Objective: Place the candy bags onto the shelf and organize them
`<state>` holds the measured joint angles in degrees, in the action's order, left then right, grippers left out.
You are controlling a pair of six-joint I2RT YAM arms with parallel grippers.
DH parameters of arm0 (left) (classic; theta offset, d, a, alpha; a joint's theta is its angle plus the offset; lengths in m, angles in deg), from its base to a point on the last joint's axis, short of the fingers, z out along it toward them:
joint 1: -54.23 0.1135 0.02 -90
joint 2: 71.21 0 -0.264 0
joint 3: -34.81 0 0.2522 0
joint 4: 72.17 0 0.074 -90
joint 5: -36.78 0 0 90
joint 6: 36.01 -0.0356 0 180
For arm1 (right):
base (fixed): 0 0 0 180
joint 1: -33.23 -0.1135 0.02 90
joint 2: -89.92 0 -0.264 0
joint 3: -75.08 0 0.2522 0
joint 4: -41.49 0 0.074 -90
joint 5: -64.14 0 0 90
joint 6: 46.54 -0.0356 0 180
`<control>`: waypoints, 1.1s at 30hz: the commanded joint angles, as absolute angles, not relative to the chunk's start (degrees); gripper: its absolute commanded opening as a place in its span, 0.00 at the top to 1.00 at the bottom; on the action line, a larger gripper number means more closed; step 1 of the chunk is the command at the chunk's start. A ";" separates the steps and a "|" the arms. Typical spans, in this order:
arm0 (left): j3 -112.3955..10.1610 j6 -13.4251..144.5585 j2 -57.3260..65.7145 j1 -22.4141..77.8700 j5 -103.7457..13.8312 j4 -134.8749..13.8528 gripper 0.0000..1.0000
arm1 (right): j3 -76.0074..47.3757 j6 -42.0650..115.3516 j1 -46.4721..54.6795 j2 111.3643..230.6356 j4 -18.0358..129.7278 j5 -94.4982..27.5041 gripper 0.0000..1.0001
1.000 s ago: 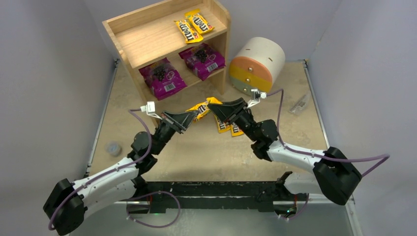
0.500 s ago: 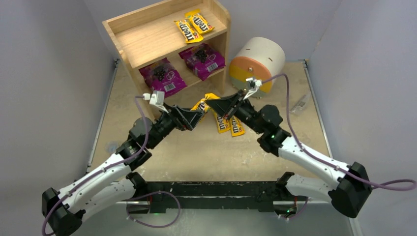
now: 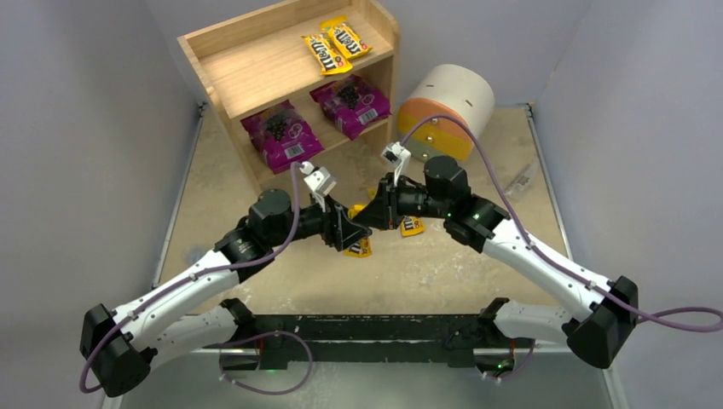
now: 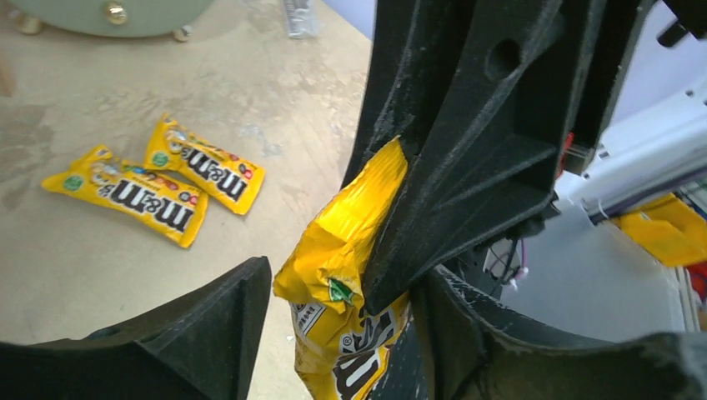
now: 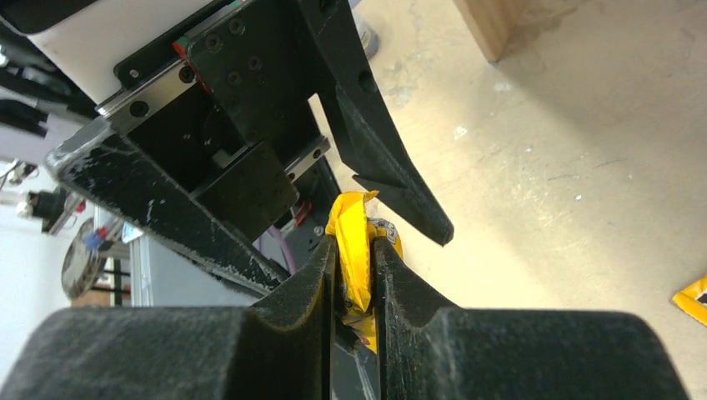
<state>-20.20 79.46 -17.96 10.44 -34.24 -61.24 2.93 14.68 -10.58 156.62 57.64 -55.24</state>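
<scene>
Shelf [image 3: 256, 72]: two yellow packets [image 3: 335, 44] on the upper tier; two purple bags [image 3: 281, 132] on the lower tier; four of seven look placed
Desk [image 4: 83, 267]: two loose packets [image 4: 125, 193] lie side by side, touching, well short of the shelf
Held packet [image 5: 354, 242]: above the desk where the arms meet; right fingers [image 5: 400, 287] clenched on it
Left fingers [image 4: 208, 333]: spread either side of it; released
Remaining: three packets to shelve, I'd judge; then straightening the rows

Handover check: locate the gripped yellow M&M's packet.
Top view, centre: the yellow M&M's packet is pinched in the right pincer, inside the open left pincer.
</scene>
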 commanded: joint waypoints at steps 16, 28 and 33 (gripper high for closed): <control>-17.25 81.12 -17.54 10.48 -25.11 -71.74 0.99 | -0.30 17.92 -10.88 148.69 58.20 -49.57 0.35; -16.00 98.18 -21.09 10.46 -56.49 -80.90 1.00 | 20.38 9.52 -10.89 136.75 35.90 -38.33 0.07; -13.83 101.95 -24.30 10.46 -59.42 -85.47 1.00 | 24.20 6.22 -10.89 139.23 29.28 -36.71 0.11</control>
<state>-14.89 96.05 -21.56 10.39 -53.01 -76.49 23.67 10.33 -10.76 137.56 39.42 -40.36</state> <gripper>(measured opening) 0.222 0.911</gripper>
